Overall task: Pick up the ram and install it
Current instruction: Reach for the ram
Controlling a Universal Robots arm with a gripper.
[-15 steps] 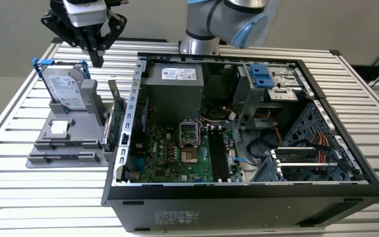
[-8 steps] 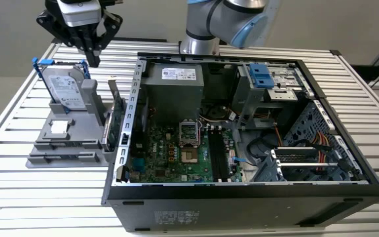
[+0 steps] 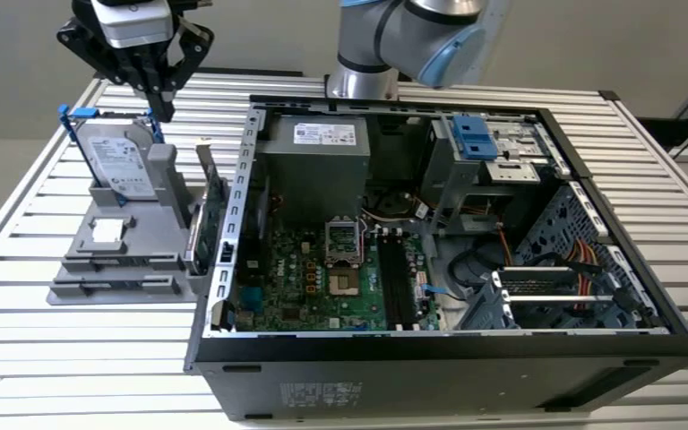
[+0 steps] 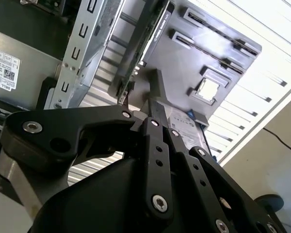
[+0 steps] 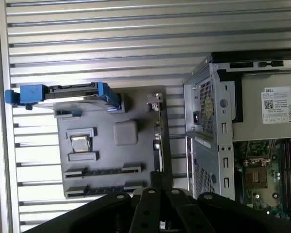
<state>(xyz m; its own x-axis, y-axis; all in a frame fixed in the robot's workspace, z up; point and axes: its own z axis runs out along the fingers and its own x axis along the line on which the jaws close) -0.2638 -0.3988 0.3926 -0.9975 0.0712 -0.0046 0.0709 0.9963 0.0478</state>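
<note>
gripper point(image 3: 160, 107) jaws together, nothing between them, over the table's point(image 3: 10, 233) far corner at the exterior view's left | hard drive point(image 3: 121, 157) upright in gray holder point(image 3: 105, 291) nearby | expansion card point(image 3: 204, 233) and case wall point(image 3: 243, 179) between holder and motherboard | ram point(image 3: 419, 271), not certain, seemingly the dark strips in the gray holder's front slots

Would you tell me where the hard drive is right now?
At the exterior view's left, the hard drive stands upright in the gray holder, near the end effector.
</note>
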